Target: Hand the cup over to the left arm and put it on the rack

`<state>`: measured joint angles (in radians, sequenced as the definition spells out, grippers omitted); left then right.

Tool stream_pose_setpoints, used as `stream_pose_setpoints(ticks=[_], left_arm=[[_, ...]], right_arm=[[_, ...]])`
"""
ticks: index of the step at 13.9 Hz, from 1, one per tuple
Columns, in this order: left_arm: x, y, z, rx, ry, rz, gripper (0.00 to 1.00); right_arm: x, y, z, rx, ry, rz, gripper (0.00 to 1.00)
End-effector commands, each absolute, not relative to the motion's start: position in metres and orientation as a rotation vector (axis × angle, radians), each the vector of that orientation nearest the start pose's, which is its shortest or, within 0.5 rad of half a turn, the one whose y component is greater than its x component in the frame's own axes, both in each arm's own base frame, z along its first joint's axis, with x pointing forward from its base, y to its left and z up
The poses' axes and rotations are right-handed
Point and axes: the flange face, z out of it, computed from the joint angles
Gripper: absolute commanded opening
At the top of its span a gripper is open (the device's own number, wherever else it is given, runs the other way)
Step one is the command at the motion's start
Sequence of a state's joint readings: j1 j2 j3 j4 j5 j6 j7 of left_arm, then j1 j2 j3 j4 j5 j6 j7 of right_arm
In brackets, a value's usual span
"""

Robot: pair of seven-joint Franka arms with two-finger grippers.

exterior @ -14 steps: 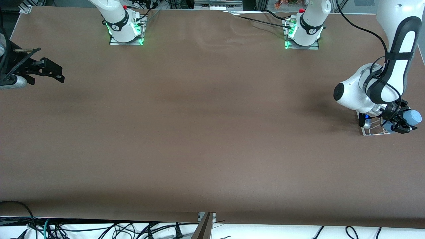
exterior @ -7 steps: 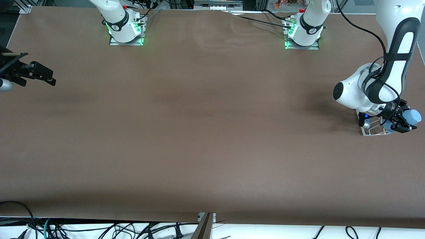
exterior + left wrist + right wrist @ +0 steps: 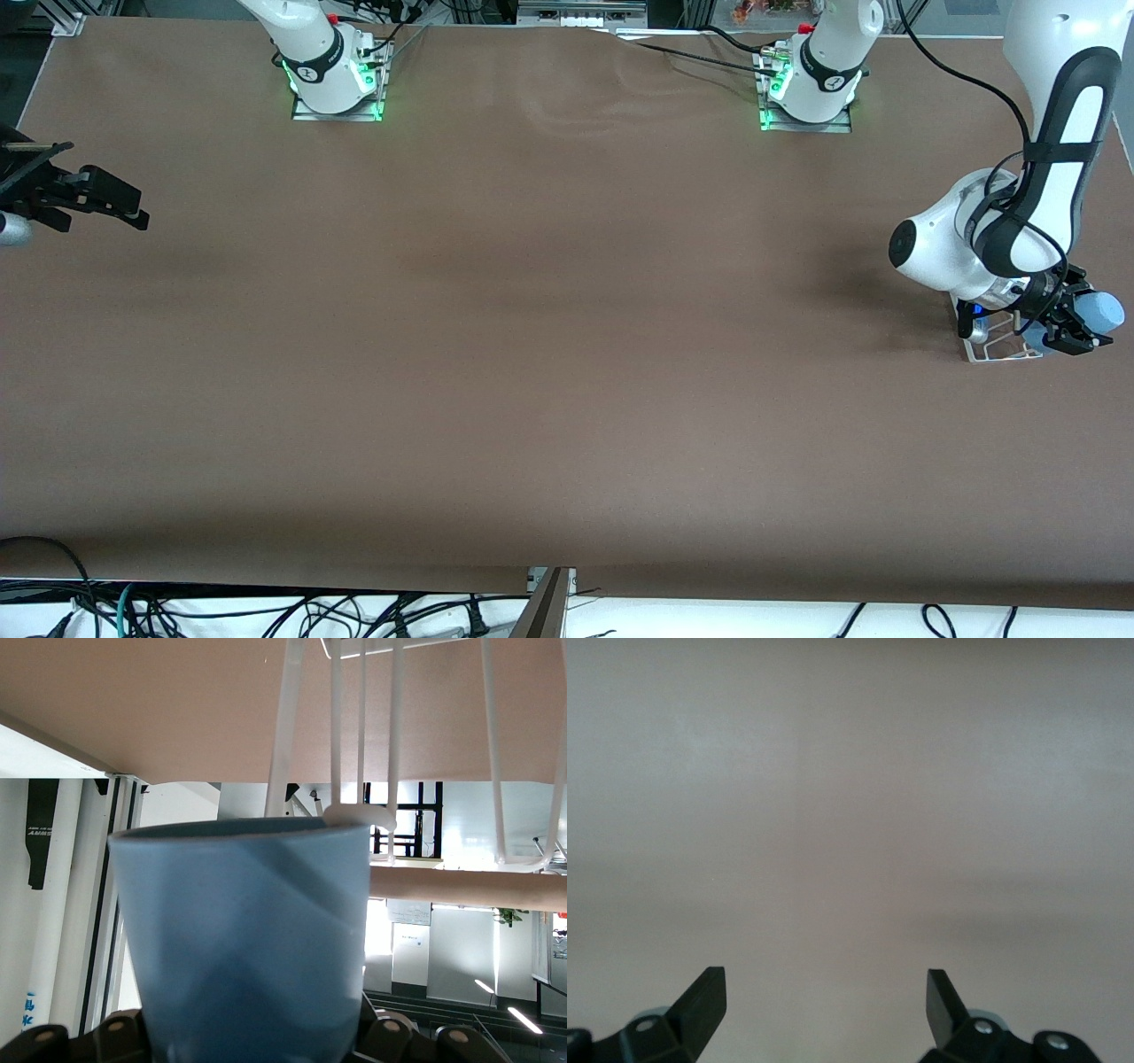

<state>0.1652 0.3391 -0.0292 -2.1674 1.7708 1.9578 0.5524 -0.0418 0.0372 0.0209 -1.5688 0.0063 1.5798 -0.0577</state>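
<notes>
A big brown table (image 3: pixel 532 354) fills the room. At its left arm's end, near 3 o'clock, sits the white wire rack (image 3: pixel 997 341). The left gripper (image 3: pixel 1067 323) hangs over the rack, its fingers pinching the blue cup (image 3: pixel 1107 310). The cup's rim touches a rack prong (image 3: pixel 359 815). The right gripper (image 3: pixel 84 195) waits over the table's edge near 9 o'clock, fingers (image 3: pixel 700 997) spread wide, holding nothing.

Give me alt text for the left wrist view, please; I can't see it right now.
A light-blue cup fills the view, clamped at its base in the left gripper, its rim meeting the white wire prongs of the rack. The edge of a brown surface runs behind the wires, in the background.
</notes>
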Motion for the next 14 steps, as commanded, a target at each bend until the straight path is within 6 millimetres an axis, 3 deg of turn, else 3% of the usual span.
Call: stream_pose_setpoints(ticks=[1,8,14], left_arm=[[0.546,0.148,0.257,-1.161,1.464,0.918,0.0],[0.554,0.141,0.274,-1.121,1.486,0.937,0.0],[0.558,0.136,0.268,-1.086,1.512,0.971,0.0]], right_arm=[[0.562,-0.011,0.612,-3.11,-0.083,0.048,1.0],[0.563,-0.012,0.614,-3.111,-0.071,0.026,1.0],[0.568,-0.021,0.611,-3.112,-0.04,0.01,1.0]])
